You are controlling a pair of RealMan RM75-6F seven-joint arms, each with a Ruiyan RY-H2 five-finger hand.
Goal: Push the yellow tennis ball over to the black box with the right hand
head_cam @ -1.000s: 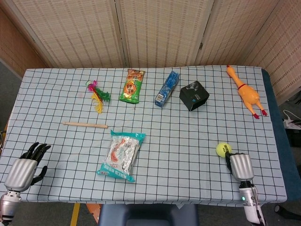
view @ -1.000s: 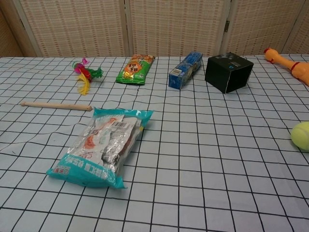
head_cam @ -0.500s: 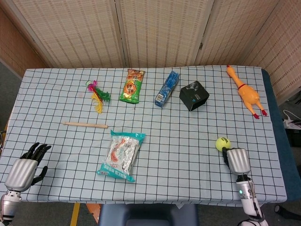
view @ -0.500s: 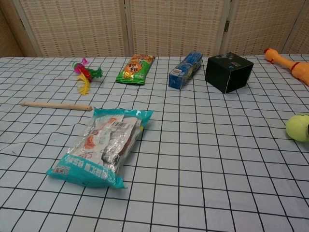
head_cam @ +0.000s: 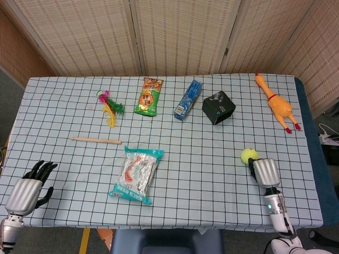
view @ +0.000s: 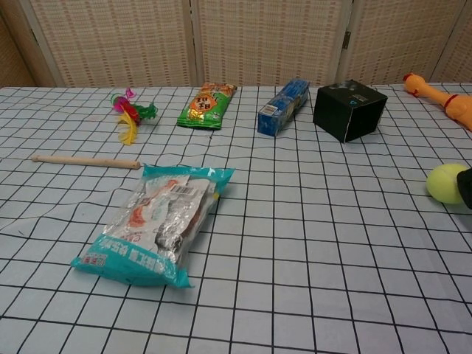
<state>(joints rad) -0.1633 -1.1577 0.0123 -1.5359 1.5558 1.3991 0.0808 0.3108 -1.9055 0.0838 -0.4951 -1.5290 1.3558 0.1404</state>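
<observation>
**Yellow ball at the right hand's fingertips, black box well apart**

Yellow tennis ball [head_cam: 249, 155] lies on the checked tablecloth [head_cam: 212, 174] toward the table's right side, at about 5 o'clock from the black box [head_cam: 218, 107] and well apart from it. The right hand [head_cam: 265, 172] sits just behind the ball, at its 5 o'clock, palm down, with the fingers reaching to the ball's near side; contact looks likely, but the head view does not settle it. Its fingers lie hidden under the silver back of the hand, so how far they are spread cannot be told, and nothing shows it grasping the ball. In the chest view the ball appears at the right edge, with a dark sliver of the hand beside it.

The left hand [head_cam: 27, 186] rests at the near left corner of the table, dark fingers extended and apart, holding nothing.

Other objects on the cloth: a rubber chicken [head_cam: 276, 104] at 3 o'clock from the box; a blue packet [head_cam: 188, 99] just beside the box at 9 o'clock; a green snack bag [head_cam: 149, 97] farther left; a feathered shuttlecock [head_cam: 109, 104] beyond that. A wooden stick [head_cam: 96, 140] lies at 7 o'clock from the shuttlecock, and a teal-edged foil packet [head_cam: 136, 174] occupies the near centre.
</observation>
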